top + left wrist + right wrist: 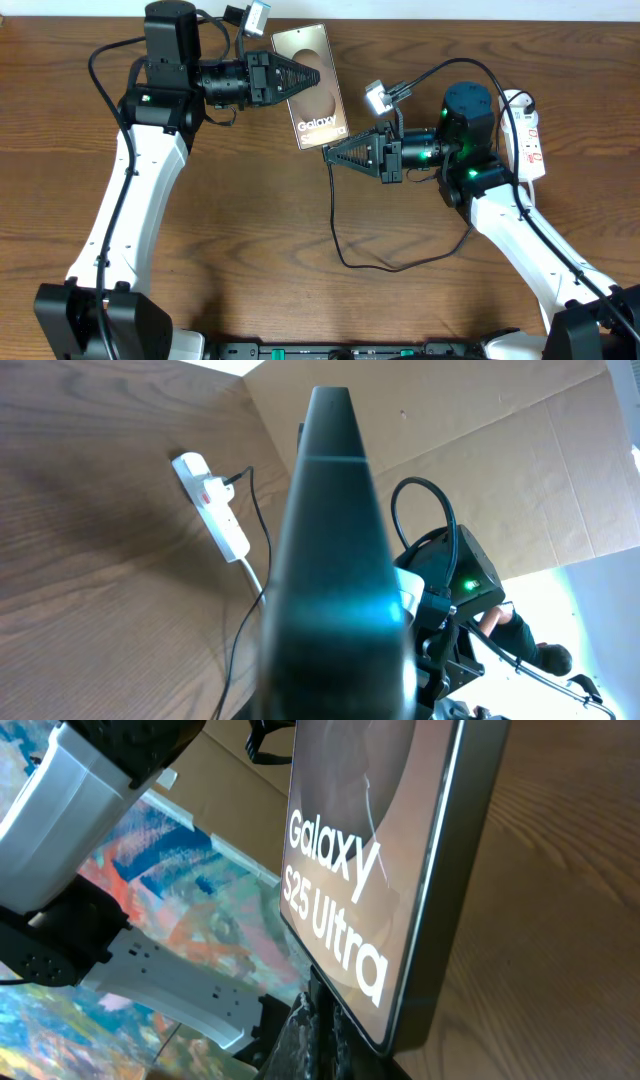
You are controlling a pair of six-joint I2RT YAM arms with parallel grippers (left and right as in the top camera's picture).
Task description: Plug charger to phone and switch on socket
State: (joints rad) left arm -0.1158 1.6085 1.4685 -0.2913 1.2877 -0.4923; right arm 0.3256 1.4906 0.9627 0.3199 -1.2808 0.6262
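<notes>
The phone (318, 100) is held tilted above the table, its bronze face with "Galaxy" lettering turned up. My left gripper (303, 78) is shut on its left edge. In the left wrist view the phone (335, 560) is a dark slab that hides the fingers. My right gripper (328, 152) sits at the phone's lower end, shut on the charger tip. In the right wrist view the right gripper (335, 1040) is right against the phone (360, 850). The charger cable (334, 210) loops down over the table. The white socket (528, 135) lies at the far right, also seen as the socket (213, 500).
The black charger cable (232, 650) trails from a plug on the socket across the wooden table (240, 230). The socket's white cord (516, 100) runs from its near end. A cardboard wall (520, 450) stands behind the table.
</notes>
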